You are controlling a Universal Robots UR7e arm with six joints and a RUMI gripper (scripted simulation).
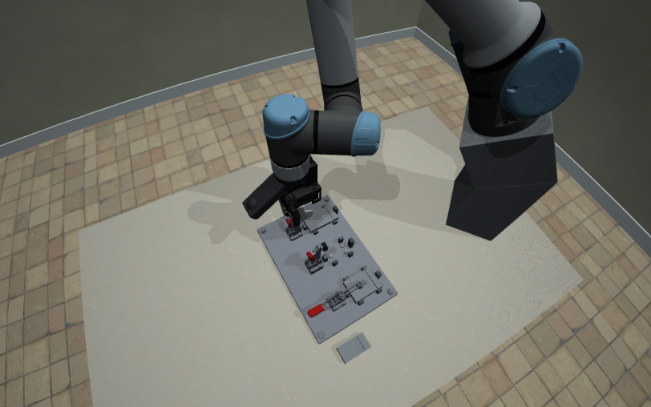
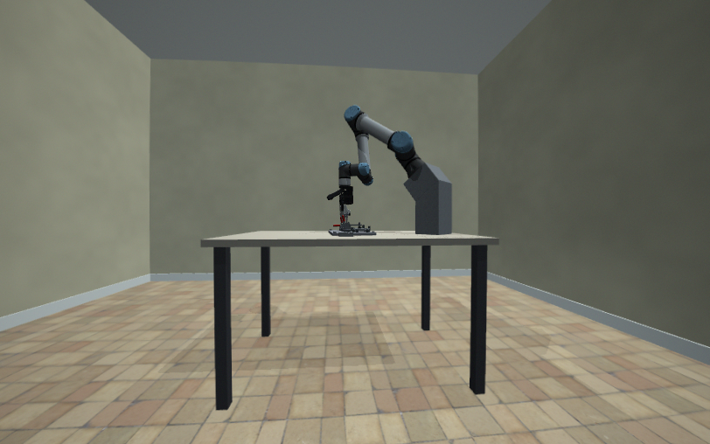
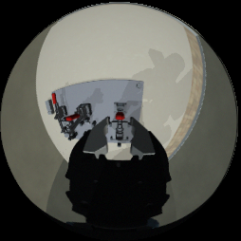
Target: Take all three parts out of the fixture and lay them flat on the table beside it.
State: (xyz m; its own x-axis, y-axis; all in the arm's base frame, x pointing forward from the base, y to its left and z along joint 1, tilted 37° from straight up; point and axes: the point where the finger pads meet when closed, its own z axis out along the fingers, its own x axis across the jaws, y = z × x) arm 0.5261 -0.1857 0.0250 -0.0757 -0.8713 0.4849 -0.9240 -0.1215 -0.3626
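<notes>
The grey fixture plate (image 1: pixel 331 324) (image 3: pixel 106 95) lies on the table. One flat grey part (image 1: pixel 353 348) (image 3: pixel 48 106) lies flat on the table, beyond the plate's near edge. A second part (image 1: pixel 370 283) sits in the near nest, with the clamp arm over it and its red handle (image 1: pixel 315 310) (image 3: pixel 54 98) laid down. A third part (image 1: pixel 321 219) sits in the far nest. My gripper (image 1: pixel 293 220) (image 3: pixel 120 117) is at the far clamp, its jaws partly open on either side of the red handle (image 1: pixel 288 221), with gaps. Whether that clamp's arm presses the part is hidden.
The middle clamp's red handle (image 1: pixel 311 255) (image 3: pixel 72 118) stands raised beside the middle nest, where several dark pins and blocks stand without a part. The robot's pedestal (image 1: pixel 503 177) (image 2: pixel 433 204) stands to the right on the table (image 2: pixel 351 242).
</notes>
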